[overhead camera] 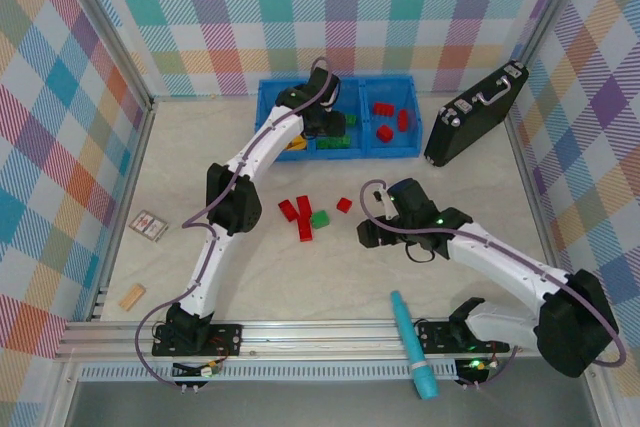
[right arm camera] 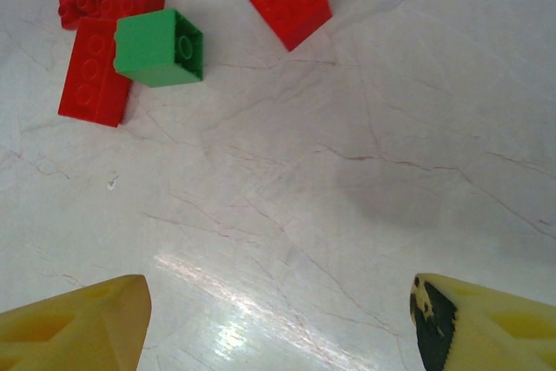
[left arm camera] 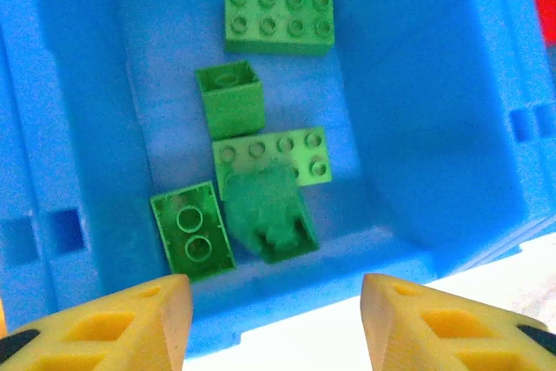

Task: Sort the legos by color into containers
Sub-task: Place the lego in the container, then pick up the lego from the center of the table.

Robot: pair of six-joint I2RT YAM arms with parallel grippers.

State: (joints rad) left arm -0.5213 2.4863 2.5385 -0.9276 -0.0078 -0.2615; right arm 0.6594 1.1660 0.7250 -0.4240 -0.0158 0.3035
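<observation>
The blue tray (overhead camera: pixel 400 83) stands at the back of the table. My left gripper (overhead camera: pixel 326 123) hangs open over its middle compartment (left arm camera: pixel 408 84), where several green legos (left arm camera: pixel 278 20) lie; one green brick (left arm camera: pixel 269 213) looks blurred just beyond the empty fingertips (left arm camera: pixel 148 319). Red legos (overhead camera: pixel 385 122) fill the right compartment, and a yellow one (overhead camera: pixel 295 144) peeks from the left. My right gripper (right arm camera: pixel 276 319) is open and empty above bare table, near a loose green brick (right arm camera: pixel 159 47), a red square brick (right arm camera: pixel 291 3) and long red bricks (right arm camera: pixel 94 80).
A black case (overhead camera: pixel 478 113) leans at the back right beside the tray. A teal tool (overhead camera: pixel 412 344) lies across the front rail. A tan wooden block (overhead camera: pixel 132 296) and a small card (overhead camera: pixel 149 224) sit at the left.
</observation>
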